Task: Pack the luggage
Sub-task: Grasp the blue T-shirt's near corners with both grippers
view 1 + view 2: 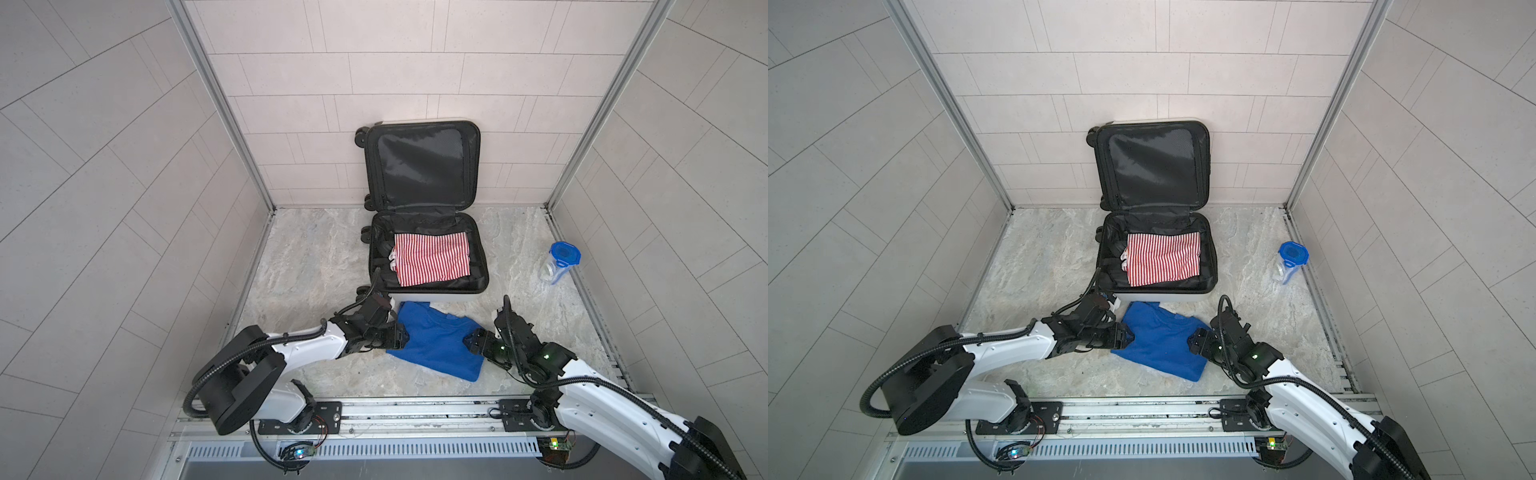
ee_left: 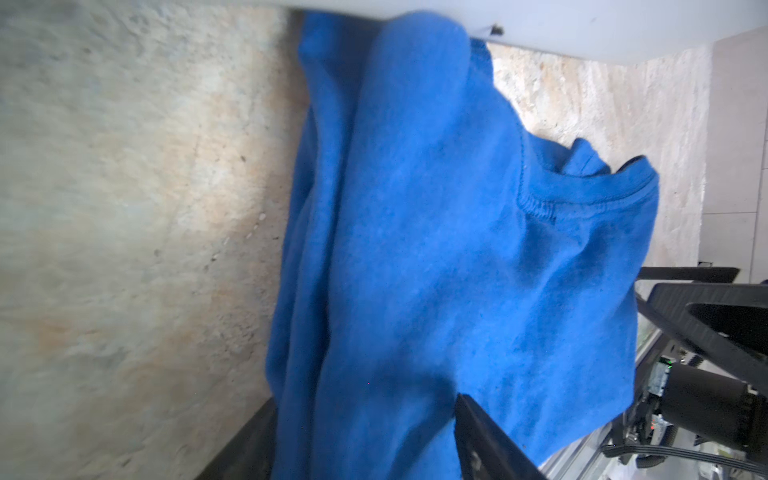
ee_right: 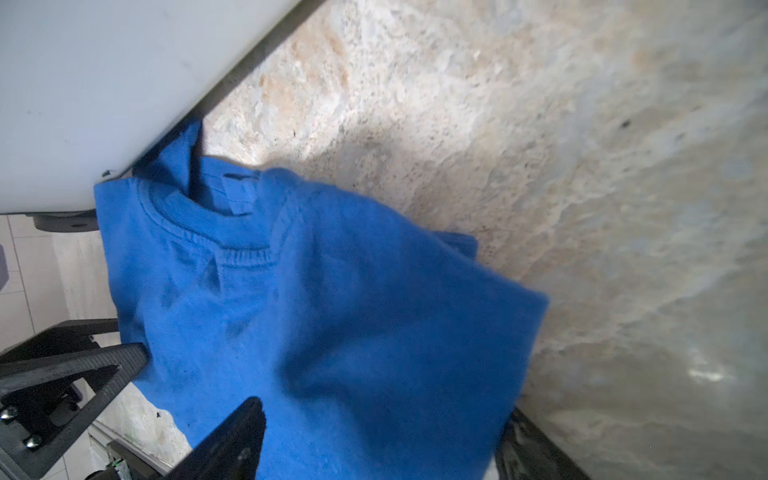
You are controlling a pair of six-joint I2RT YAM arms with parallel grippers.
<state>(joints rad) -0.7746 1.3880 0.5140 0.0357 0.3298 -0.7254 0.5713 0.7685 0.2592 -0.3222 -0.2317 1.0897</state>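
White luggage (image 1: pixel 436 296), long axis sideways, wheels (image 1: pixel 366 233) leftward, left fingers (image 2: pixel 482 440), right fingers (image 3: pixel 232 440) apart astride blue shirt (image 1: pixel 436 345)

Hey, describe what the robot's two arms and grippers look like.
The left arm and right arm have white shells, black joints and looping black corrugated cables. The left gripper and right gripper are black, with ribbed, triangular fingers. Small green lights glow on the right arm.
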